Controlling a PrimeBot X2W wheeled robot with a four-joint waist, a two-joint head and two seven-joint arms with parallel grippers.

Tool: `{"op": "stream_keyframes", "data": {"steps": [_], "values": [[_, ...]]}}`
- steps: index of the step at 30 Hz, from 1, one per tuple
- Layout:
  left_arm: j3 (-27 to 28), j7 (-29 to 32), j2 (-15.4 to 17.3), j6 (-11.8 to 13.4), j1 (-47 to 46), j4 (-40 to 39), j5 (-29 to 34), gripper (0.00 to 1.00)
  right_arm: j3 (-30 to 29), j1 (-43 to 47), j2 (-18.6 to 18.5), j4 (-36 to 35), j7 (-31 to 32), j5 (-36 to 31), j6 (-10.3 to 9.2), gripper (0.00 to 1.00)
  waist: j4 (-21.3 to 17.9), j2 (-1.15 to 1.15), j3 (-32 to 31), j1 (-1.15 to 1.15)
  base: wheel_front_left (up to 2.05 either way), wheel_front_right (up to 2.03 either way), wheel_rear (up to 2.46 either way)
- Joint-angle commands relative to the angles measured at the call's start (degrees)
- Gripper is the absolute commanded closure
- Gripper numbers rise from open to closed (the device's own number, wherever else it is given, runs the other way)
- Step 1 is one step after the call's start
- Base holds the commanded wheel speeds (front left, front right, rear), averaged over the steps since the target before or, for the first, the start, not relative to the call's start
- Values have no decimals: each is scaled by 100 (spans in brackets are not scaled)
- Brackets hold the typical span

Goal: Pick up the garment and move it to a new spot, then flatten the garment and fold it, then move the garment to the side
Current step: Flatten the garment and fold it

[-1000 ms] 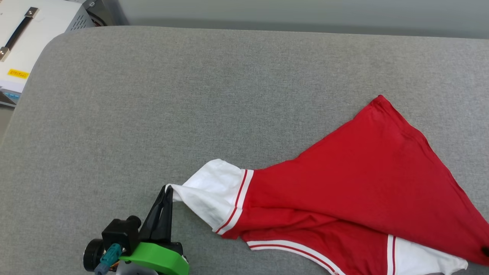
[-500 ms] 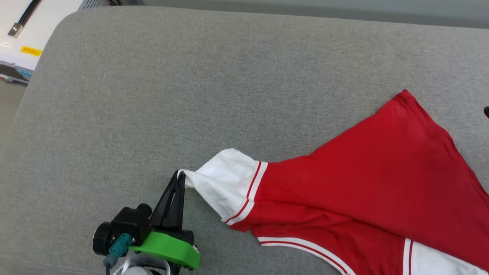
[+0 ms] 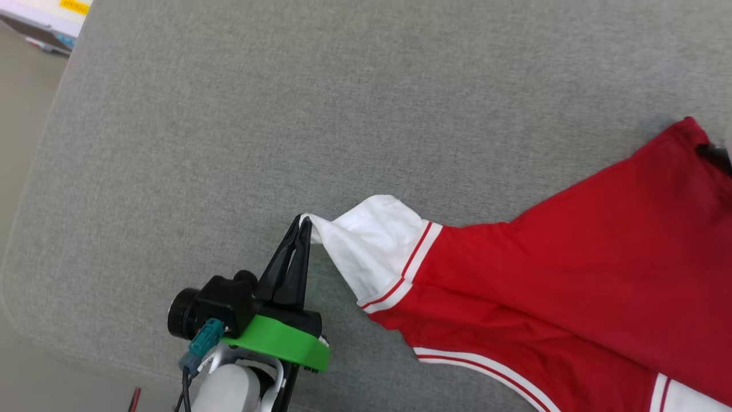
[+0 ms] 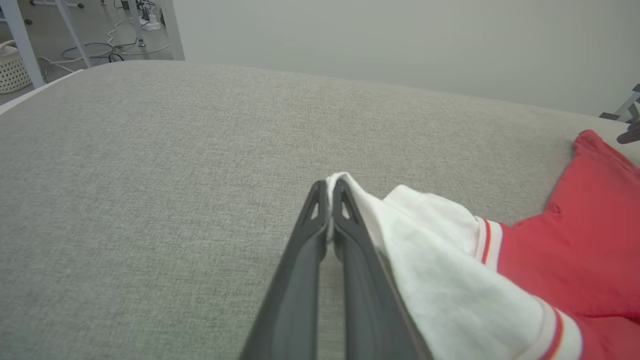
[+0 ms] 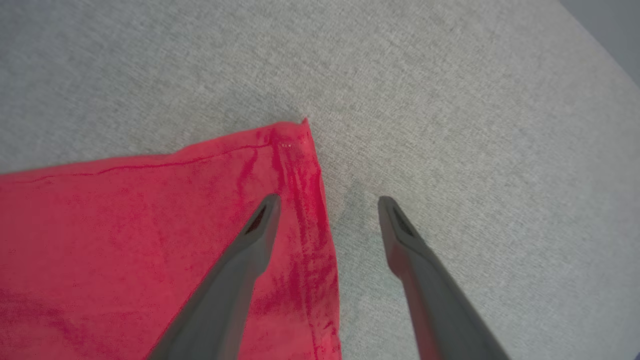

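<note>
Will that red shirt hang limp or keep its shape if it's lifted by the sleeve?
Probably limp: the garment stretches to a point where the jaws of the left gripper pinch its sleeve. Likely light, too: the thin cloth lies in soft folds.

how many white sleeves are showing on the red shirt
2. One white sleeve is pinched in the left end effector; the other sleeve lies at the head view's lower right edge, partly cut off.
</note>
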Motion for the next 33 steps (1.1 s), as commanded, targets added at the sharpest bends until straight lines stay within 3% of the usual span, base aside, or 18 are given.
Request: {"op": "stream_keyframes", "data": {"steps": [1,5,10,11,12,22,33], "values": [[-11,-27,-37,-32,-133,1,61,100,145,-107,101,220,-123,-49,-3,0,236,0,274,0,0,0,0],[-27,-36,-71,-24,-210,39,61,100,689,-41,258,745,-290,38,-3,0,274,0,350,0,0,0,0],[16,-39,-92,-17,-212,60,65,100,1328,80,134,996,-392,278,-3,0,223,0,332,0,0,0,0],[38,-40,-93,-18,-206,67,70,100,1419,53,86,1030,-442,328,-3,70,197,0,312,0,0,0,0],[57,-40,-91,-18,-199,72,74,100,1461,19,59,1061,-503,374,-3,100,172,0,293,0,0,0,0],[235,-41,3,-51,-59,113,148,100,1331,-279,-85,967,-2176,659,-3,100,-153,0,-272,0,0,0,0],[539,-32,328,-112,-448,-320,154,100,592,93,-238,287,-3908,512,-3,100,-612,0,-959,0,0,0,0]]}}
